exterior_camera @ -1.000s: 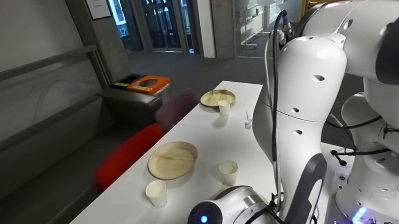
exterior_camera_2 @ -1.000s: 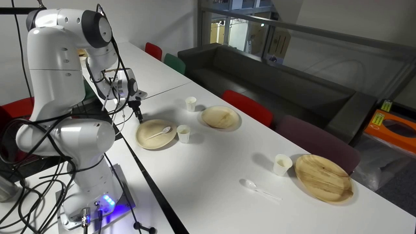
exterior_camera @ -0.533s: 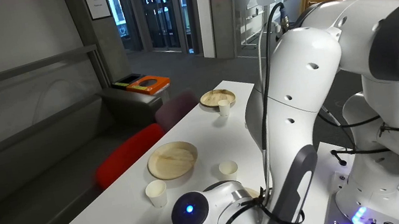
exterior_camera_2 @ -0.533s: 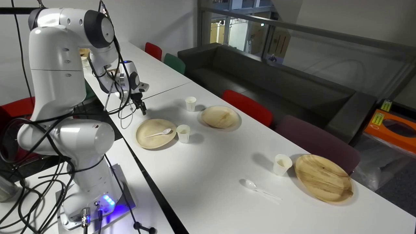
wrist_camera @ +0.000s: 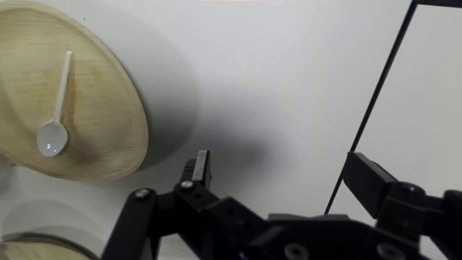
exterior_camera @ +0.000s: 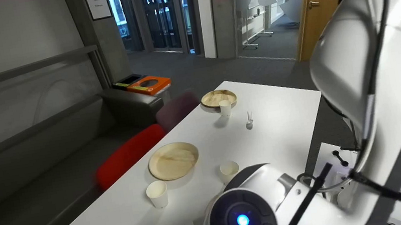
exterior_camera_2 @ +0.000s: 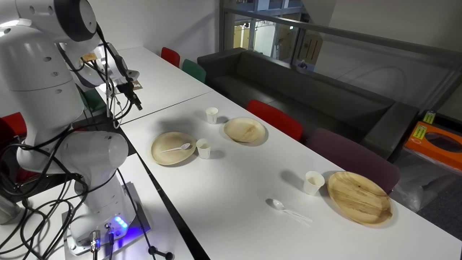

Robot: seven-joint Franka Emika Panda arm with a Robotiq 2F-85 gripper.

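My gripper (wrist_camera: 278,152) is open and empty, its two black fingers wide apart above the white table. In an exterior view the gripper (exterior_camera_2: 135,101) hangs above the table near the seam, apart from everything. The nearest thing is a round wooden plate (exterior_camera_2: 164,153) with a white spoon (exterior_camera_2: 181,147) lying in it. In the wrist view that plate (wrist_camera: 104,119) is left of the fingers, with the spoon (wrist_camera: 52,138) on it. A white paper cup (exterior_camera_2: 204,150) stands beside the plate. Another exterior view hides the gripper behind the wrist (exterior_camera: 242,217).
Another plate (exterior_camera_2: 244,130) and cup (exterior_camera_2: 212,115) stand farther across the table. At the far end are a cup (exterior_camera_2: 313,182), a wooden plate (exterior_camera_2: 361,198) and white plastic cutlery (exterior_camera_2: 285,208). Chairs (exterior_camera_2: 276,117) and a grey sofa (exterior_camera_2: 306,94) line the long side.
The arm has swung back and the gripper has risen away from the plate with the spoon, toward the table seam. The plates, cups and cutlery have not moved.
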